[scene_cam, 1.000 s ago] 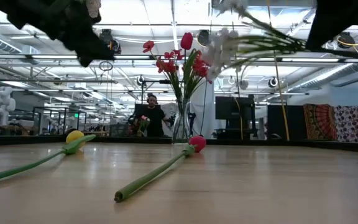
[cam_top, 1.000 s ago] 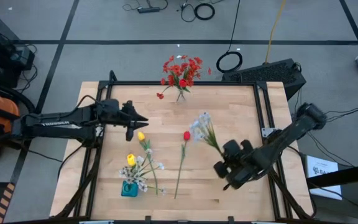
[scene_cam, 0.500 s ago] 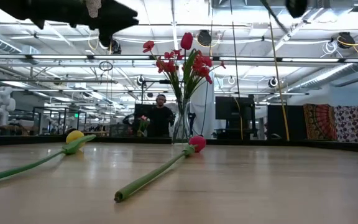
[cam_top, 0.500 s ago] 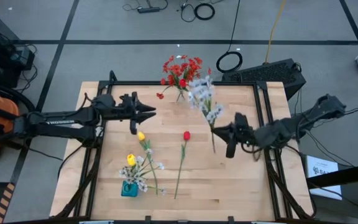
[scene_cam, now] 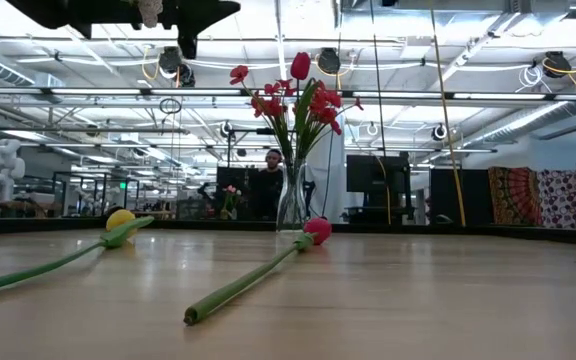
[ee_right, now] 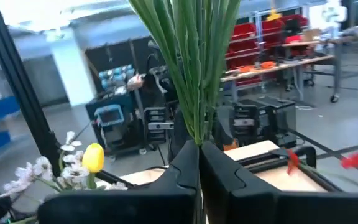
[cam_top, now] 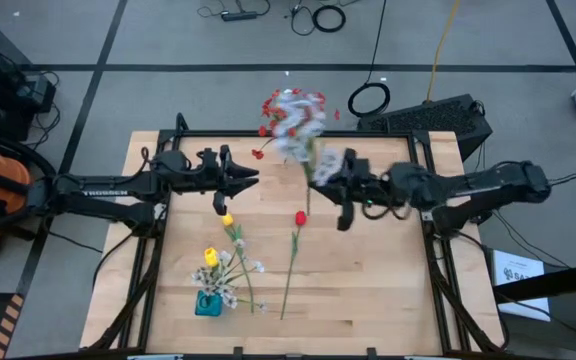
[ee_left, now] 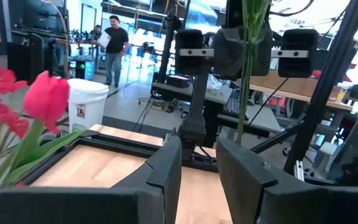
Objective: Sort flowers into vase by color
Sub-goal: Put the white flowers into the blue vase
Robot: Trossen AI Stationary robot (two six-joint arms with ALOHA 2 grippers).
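Note:
My right gripper (cam_top: 326, 183) is over the table's far middle, shut on a spray of white blossoms (cam_top: 298, 135) that blurs above the red flowers (cam_top: 271, 107). Those stand in a clear glass vase (scene_cam: 290, 200) at the far edge. My left gripper (cam_top: 253, 178) hovers open, left of the spray and facing it. A red tulip (cam_top: 300, 217) and a yellow tulip (cam_top: 227, 219) lie flat on the wood. A teal vase (cam_top: 206, 304) near the front holds a yellow tulip (cam_top: 210, 257) and white sprays. My right gripper pinches the bundle of green stems (ee_right: 194, 124) between its two fingers, near the stems' lower end. The fingers reach level from the table's right and lie across the stems. The spray is lifted clear and rises from the fingers, its blossoms leaning toward the red flowers.
A black frame (cam_top: 298, 134) runs around the wooden table. The two tulips' long stems (cam_top: 288, 275) stretch toward the near edge. Bare wood shows on the right half (cam_top: 388, 290). People stand far off in the room (scene_cam: 273, 180).
My right gripper has swung from the table's near right toward the far edge and left, turning as it went. It carried the white spray up and over until the blossoms reached the red flowers. My left gripper has shifted right and slightly toward the far edge.

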